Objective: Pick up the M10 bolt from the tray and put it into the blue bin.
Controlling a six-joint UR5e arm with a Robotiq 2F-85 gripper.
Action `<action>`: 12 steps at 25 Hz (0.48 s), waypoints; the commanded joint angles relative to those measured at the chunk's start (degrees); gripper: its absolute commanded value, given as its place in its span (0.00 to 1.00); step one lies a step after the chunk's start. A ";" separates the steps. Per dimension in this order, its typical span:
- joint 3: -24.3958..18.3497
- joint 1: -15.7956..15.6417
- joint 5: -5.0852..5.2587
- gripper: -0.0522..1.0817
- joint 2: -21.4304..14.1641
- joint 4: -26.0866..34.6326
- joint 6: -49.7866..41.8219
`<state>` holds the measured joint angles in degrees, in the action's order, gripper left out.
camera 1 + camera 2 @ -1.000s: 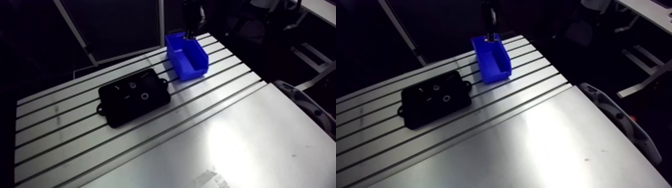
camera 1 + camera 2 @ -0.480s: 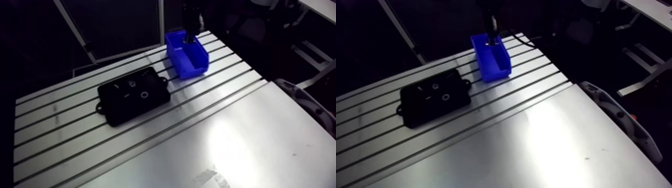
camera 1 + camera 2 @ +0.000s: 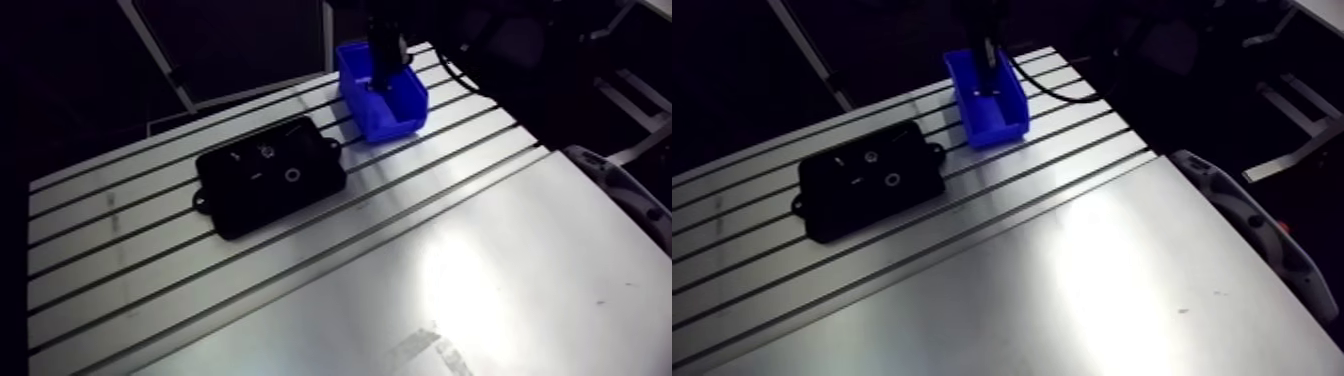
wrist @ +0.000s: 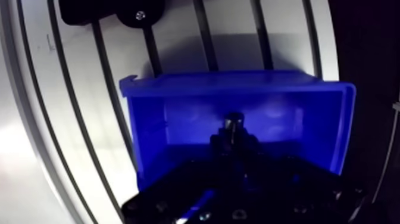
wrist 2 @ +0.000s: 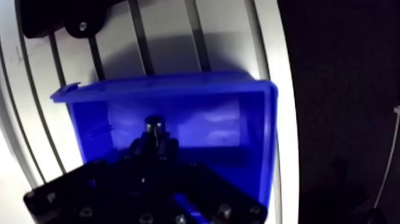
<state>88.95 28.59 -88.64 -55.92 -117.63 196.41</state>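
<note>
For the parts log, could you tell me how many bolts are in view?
1: a bolt held in the gripper, over the blue bin's floor. The pieces on the black tray are too small to identify, so others may lie there.

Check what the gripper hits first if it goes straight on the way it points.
Inside floor of the blue plastic bin. The gripper points into it, and the dark metal bolt at its tips would likely touch first; depth is unclear.
</note>
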 commanded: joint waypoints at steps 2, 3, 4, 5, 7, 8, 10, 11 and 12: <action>1.36 -0.37 -2.20 0.98 1.31 -3.88 0.27; 1.36 -0.37 -2.37 0.98 1.31 -3.88 0.36; 1.36 -0.37 -2.37 0.98 1.40 -3.88 0.36; 1.45 -0.37 -2.37 0.98 1.40 -3.88 0.45; 1.54 -0.37 -2.37 0.96 1.40 -3.88 0.36; 1.54 -0.37 -2.37 0.93 1.31 -3.88 0.27; 1.54 -0.46 -2.37 0.86 1.31 -3.71 0.27; 1.54 -0.46 -2.37 0.78 1.31 -3.71 0.27; 1.54 -0.46 -2.20 0.66 1.31 -3.71 0.09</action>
<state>90.43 28.20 -90.96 -54.62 -121.38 196.72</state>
